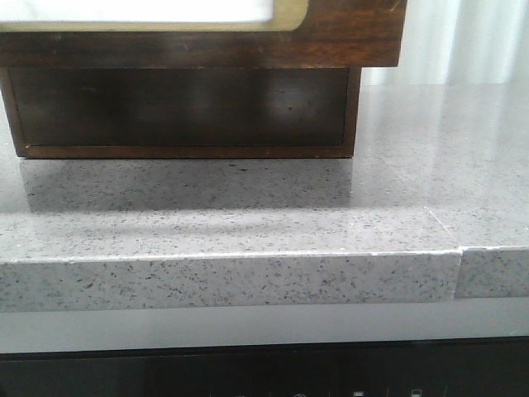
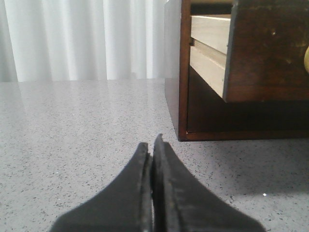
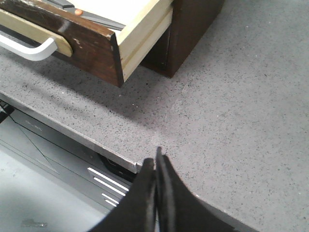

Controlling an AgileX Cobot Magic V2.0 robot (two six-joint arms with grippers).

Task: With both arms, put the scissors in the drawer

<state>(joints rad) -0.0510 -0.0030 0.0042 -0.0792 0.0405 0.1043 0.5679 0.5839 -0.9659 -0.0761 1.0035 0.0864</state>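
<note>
Speckled grey countertop (image 1: 248, 215) meets white curtains (image 2: 72, 38); the drawer (image 3: 91, 41) juts open, left gripper (image 2: 152, 145) and right gripper (image 3: 157, 162) both clenched empty.

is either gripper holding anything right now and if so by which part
Nothing is held. The left gripper and the right gripper are both shut with nothing between their fingers.

We see a grey speckled stone bench (image 1: 248, 215), its front edge broken by a seam towards the right, carrying only a dark brown wooden cabinet (image 1: 182, 107) that stands flat on it towards the back left.
</note>
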